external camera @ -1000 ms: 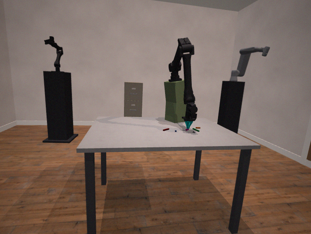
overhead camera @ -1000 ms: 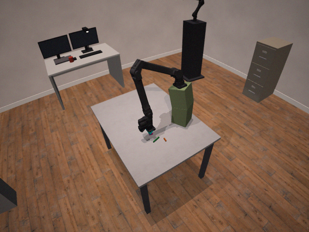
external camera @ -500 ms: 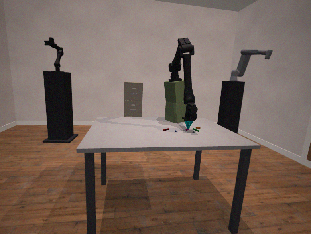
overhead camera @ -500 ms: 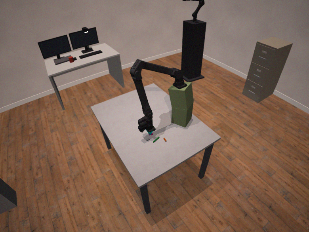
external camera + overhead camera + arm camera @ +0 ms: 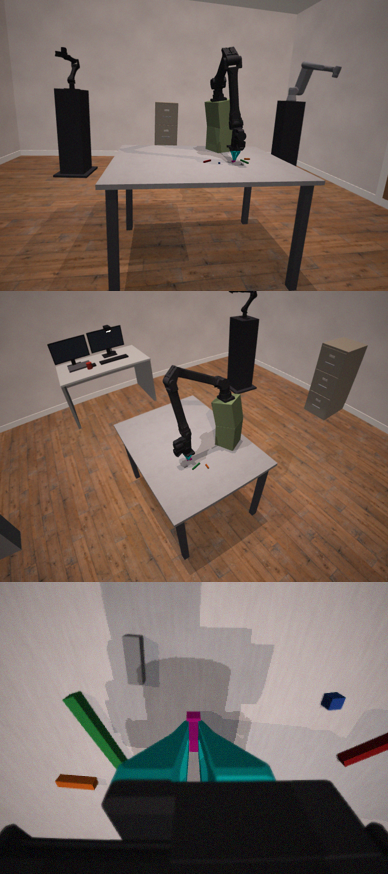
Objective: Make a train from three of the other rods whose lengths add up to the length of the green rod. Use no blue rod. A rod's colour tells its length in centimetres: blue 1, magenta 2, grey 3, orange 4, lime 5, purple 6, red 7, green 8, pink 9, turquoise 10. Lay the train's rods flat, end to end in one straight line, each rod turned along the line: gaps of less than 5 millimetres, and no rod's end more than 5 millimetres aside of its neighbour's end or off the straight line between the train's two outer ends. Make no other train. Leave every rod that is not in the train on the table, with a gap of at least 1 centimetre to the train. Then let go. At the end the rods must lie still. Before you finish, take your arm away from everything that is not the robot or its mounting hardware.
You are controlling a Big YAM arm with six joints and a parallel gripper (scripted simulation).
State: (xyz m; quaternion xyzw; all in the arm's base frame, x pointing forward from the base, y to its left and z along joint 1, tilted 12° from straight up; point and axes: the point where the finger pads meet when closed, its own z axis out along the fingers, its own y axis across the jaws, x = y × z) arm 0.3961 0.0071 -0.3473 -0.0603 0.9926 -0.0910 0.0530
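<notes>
Pincer: the pincer [image 5: 193, 732] pointed down at the table [image 5: 147, 438] and was clenched on the magenta rod [image 5: 193, 730], with one turquoise finger [image 5: 160, 754] on each side of it.
Magenta rod: it stood between the finger tips, its far end sticking out a little past them; whether it touched the table, I cannot tell.
Green rod: the green rod [image 5: 94, 728] lay flat on the table, to the left of the pincer in the wrist view, and was turned at a slant.
Orange rod: the orange rod [image 5: 76, 781] lay left of the green rod and nearer to the camera, apart from it.
Grey rod: the grey rod [image 5: 134, 658] lay farther away, beyond the pincer and a little to the left, in the shadow of the arm.
Blue rod: the small blue rod [image 5: 333, 700] lay to the right, well apart from the pincer.
Red rod: the red rod [image 5: 363, 749] lay at the right edge of the wrist view, only partly seen.
</notes>
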